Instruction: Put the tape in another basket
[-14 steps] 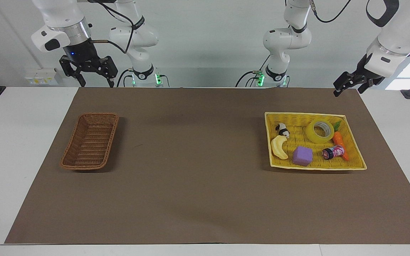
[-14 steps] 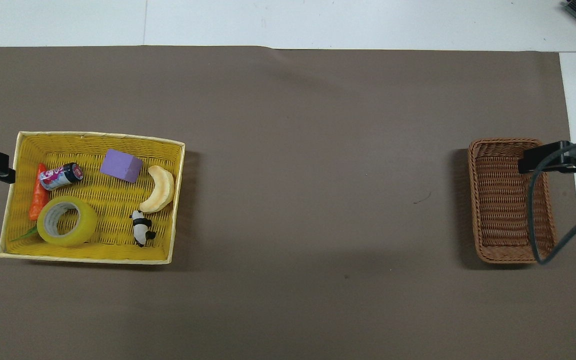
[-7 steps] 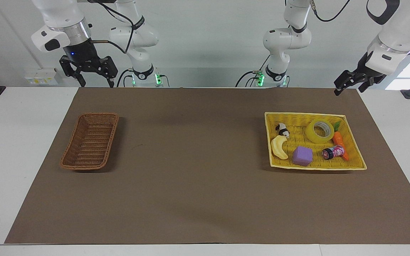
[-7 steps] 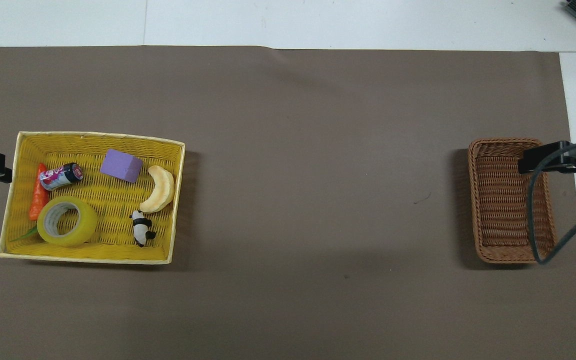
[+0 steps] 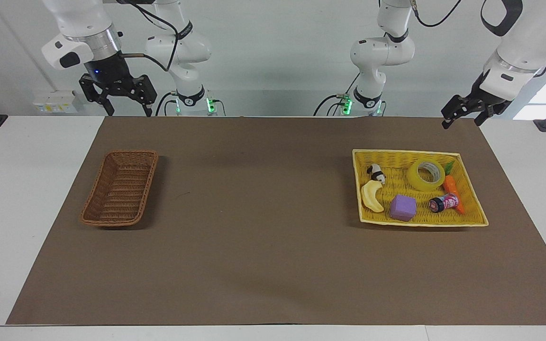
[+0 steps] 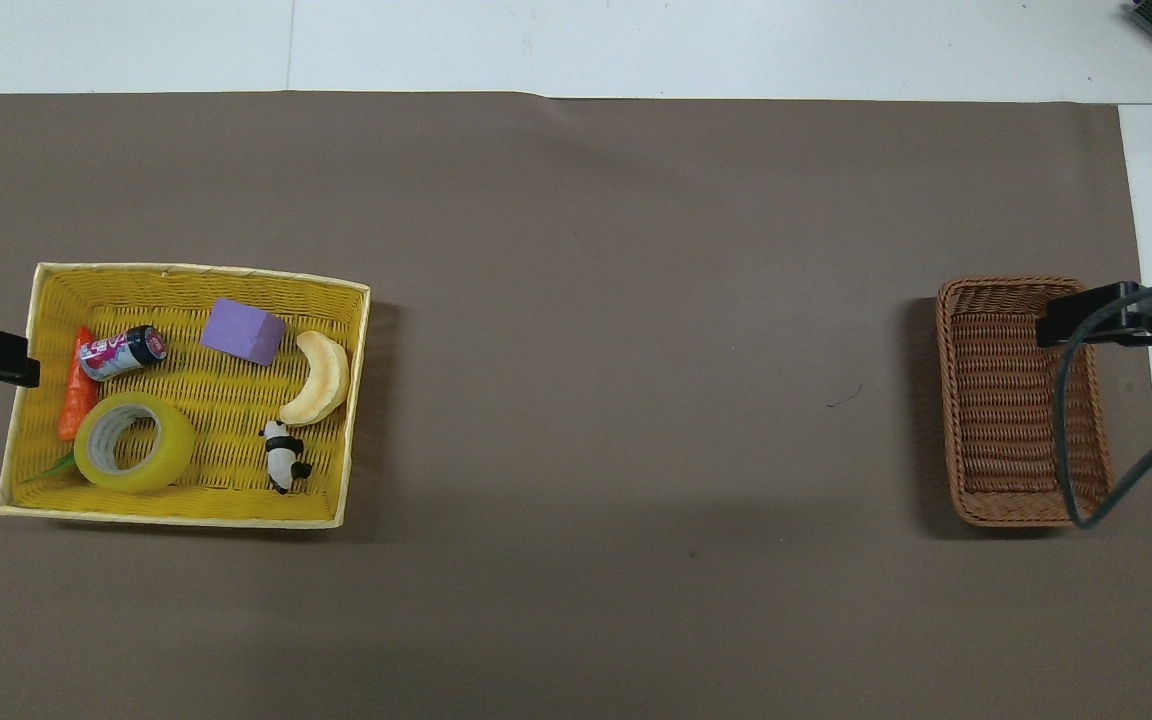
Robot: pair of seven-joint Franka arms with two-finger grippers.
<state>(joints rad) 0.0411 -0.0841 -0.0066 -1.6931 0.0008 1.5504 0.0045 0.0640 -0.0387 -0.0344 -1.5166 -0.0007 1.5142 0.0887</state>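
The yellow tape roll (image 5: 426, 174) lies flat in the bright yellow basket (image 5: 405, 152), in the corner nearest the robots at the left arm's end; it also shows in the overhead view (image 6: 134, 442). The dark brown wicker basket (image 5: 131, 152) stands empty at the right arm's end (image 6: 996, 420). My left gripper (image 5: 460, 123) hangs open and empty in the air over the mat's edge beside the yellow basket (image 6: 196, 270). My right gripper (image 5: 130, 112) is open, raised over the brown basket's end, and the right arm waits.
In the yellow basket with the tape are an orange carrot (image 5: 454, 193), a small can (image 5: 442, 202), a purple cube (image 5: 403, 207), a pale banana (image 5: 371, 196) and a panda figure (image 5: 376, 173). A brown mat (image 5: 263, 227) covers the table.
My left gripper has shifted slightly beside the yellow basket's end. The right arm, the tape and both baskets have not moved.
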